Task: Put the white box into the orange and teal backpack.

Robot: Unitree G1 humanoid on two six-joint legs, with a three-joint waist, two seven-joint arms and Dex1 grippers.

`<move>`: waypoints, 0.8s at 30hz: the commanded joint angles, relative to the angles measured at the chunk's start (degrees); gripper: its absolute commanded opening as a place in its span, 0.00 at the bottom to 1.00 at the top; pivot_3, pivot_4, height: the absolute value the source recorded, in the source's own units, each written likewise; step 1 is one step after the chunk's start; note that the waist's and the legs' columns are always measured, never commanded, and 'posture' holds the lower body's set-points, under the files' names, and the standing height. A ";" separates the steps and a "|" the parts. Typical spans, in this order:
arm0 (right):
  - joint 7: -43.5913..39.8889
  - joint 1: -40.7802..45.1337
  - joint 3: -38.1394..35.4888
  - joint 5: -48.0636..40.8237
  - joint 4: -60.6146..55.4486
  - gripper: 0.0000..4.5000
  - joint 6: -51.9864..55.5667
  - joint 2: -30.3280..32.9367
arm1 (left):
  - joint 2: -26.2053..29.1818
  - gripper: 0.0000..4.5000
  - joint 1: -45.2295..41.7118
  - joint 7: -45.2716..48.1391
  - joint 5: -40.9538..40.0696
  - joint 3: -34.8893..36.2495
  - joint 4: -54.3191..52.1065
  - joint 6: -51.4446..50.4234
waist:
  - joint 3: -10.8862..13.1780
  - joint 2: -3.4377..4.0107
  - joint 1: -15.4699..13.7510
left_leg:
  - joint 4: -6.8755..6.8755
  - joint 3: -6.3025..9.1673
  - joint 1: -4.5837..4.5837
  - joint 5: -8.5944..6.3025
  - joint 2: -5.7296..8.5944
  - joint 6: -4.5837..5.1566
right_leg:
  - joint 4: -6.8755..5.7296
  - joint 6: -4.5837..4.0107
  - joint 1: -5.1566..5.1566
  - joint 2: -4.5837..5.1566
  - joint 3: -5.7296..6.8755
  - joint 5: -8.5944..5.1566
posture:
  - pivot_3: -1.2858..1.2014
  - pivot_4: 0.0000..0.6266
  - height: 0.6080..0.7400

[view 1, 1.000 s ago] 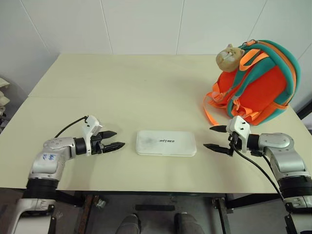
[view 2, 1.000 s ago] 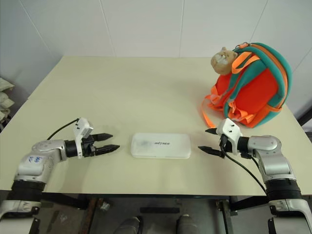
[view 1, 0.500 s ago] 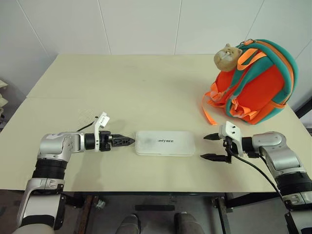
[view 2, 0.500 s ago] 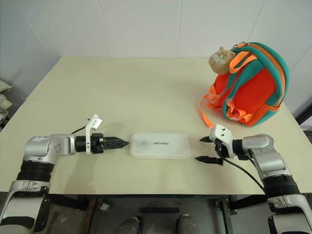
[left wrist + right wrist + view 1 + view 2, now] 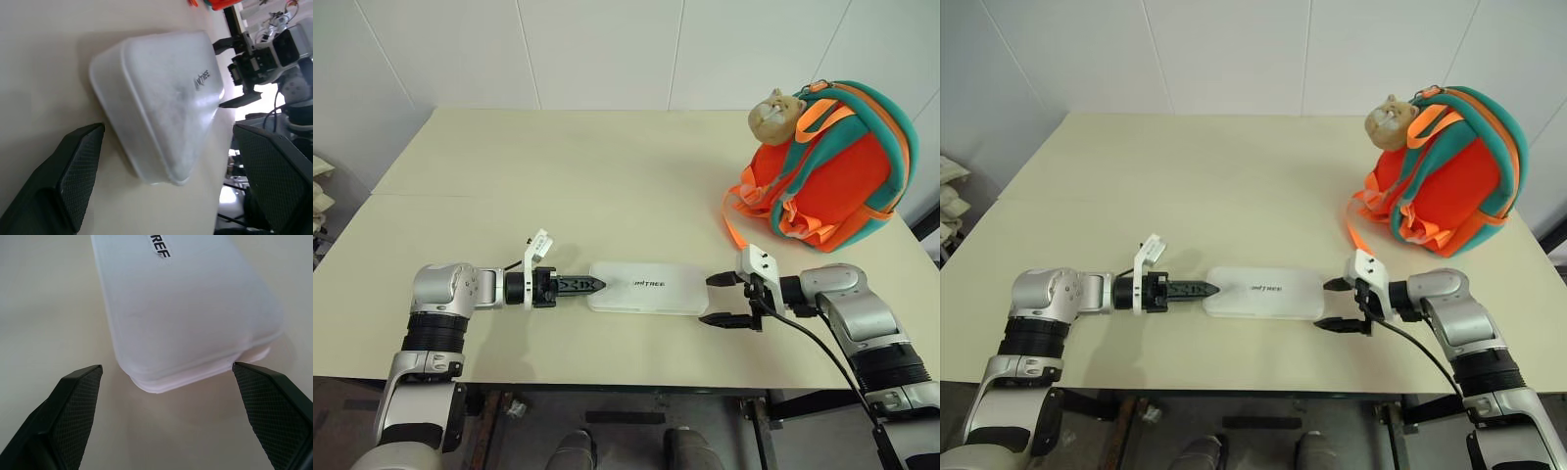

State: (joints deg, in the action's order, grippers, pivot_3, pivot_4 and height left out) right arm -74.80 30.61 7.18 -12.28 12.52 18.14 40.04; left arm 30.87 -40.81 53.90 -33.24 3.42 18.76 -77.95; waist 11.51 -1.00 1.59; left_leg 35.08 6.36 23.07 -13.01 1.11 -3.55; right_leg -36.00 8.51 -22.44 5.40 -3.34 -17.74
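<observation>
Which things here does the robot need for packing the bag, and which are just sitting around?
Needed for the job:
- white box, flat on the table
- orange and teal backpack, at the table's far right
- left gripper and right gripper, both open, one at each end of the box

Just there:
- table
- tan plush charm on the backpack

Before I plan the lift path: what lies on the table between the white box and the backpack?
Only the backpack's orange strap, but the open right gripper is also in the gap, just above the table, as the left eye view shows.
</observation>
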 commanded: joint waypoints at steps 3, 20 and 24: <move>0.31 1.46 0.43 -0.97 -1.45 1.00 -0.61 -2.11 | -2.49 1.00 -0.47 -2.35 -1.11 -0.97 2.89 -5.62 | 0.00 0.00 -0.02 | 0.00 0.00 -0.01 0.00 0.00 0.00 | 0.00 0.00 0.00 0.00 0.00 0.00 | 0.52 0.24 1.00; 1.94 -2.85 -1.37 -0.52 -3.43 1.00 -2.46 -0.60 | -4.67 0.67 -3.61 -1.74 -1.78 0.67 10.36 -2.66 | 0.00 0.00 -0.04 | 0.02 0.02 0.00 0.05 0.06 -0.05 | 0.00 0.06 0.02 0.03 0.01 0.03 | 0.52 0.24 1.00; 2.88 -3.53 -1.83 -0.96 -3.92 1.00 -2.32 -0.55 | -4.13 0.41 -3.33 -2.30 -1.33 0.24 10.28 -2.35 | 0.00 0.00 -0.01 | 0.00 0.02 0.01 0.05 0.05 -0.05 | 0.02 0.06 -0.01 0.03 0.01 0.03 | 0.52 0.24 1.00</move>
State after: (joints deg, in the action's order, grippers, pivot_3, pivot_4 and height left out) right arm -72.20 27.36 6.86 -12.05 10.68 16.28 38.71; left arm 25.91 -44.49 53.15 -36.09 4.60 28.93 -80.52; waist 11.50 -1.01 1.58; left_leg 35.09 6.38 23.09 -12.96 1.16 -3.59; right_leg -35.99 8.57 -22.45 5.43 -3.33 -17.70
